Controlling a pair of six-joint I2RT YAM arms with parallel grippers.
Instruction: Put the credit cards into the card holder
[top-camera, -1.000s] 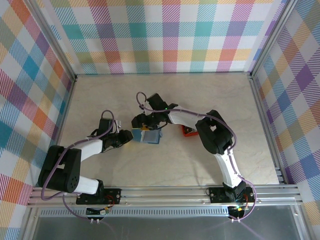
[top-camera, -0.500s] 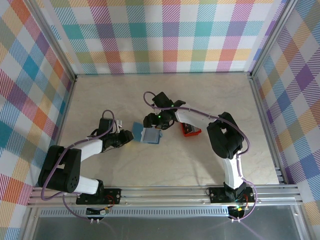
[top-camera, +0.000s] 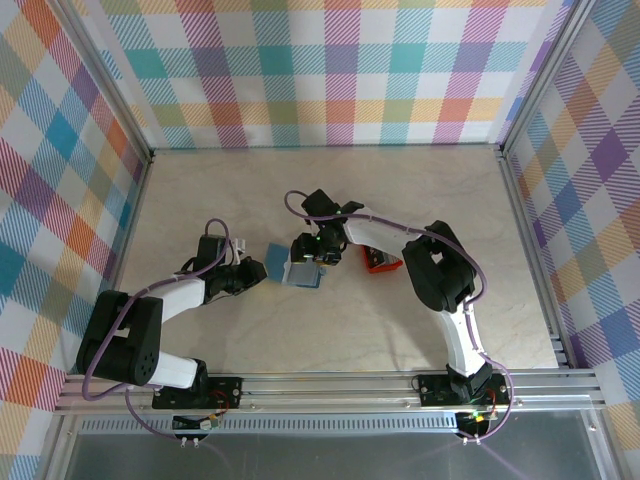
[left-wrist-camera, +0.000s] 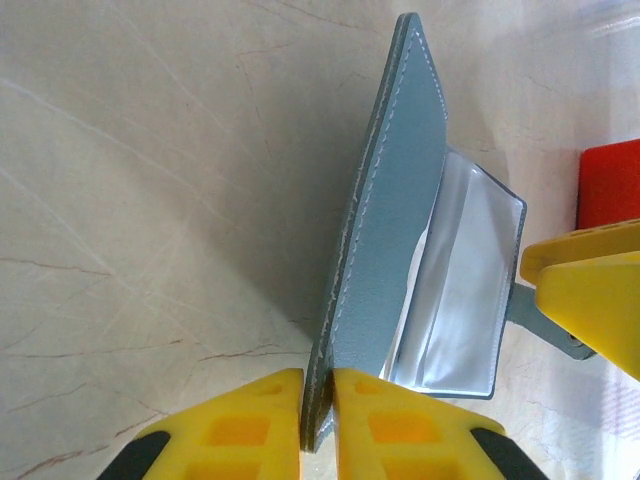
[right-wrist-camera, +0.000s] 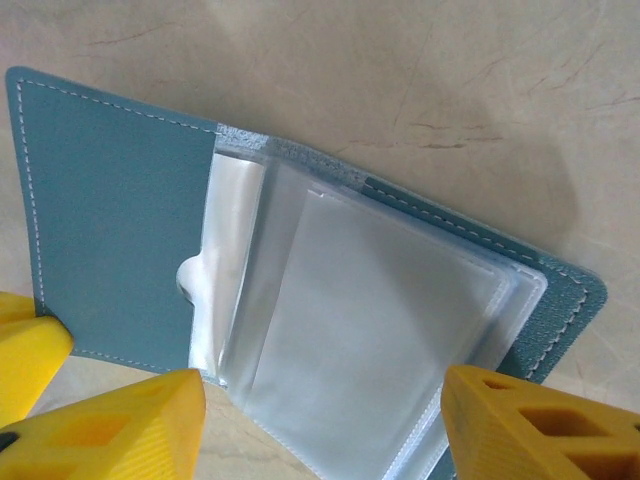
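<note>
Jaws of the left gripper (left-wrist-camera: 318, 425) pinch the edge of the raised blue cover of the card holder (left-wrist-camera: 395, 200), seen close in the left wrist view. The right wrist view shows instead its clear pockets (right-wrist-camera: 370, 330) fanned open under the right gripper (right-wrist-camera: 325, 440), whose fingers stand spread; whether anything lies inside is hard to tell. From above, both arms reach inward to the middle of the table (top-camera: 200, 190), the right forearm passing the red tray (top-camera: 380, 262).

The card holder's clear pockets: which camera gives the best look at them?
The right wrist view: the card holder opens toward the camera, its clear pockets spread across the picture. The left wrist view shows it edge-on, its cover pinched by the left tool. The top external view shows a small blue patch.
</note>
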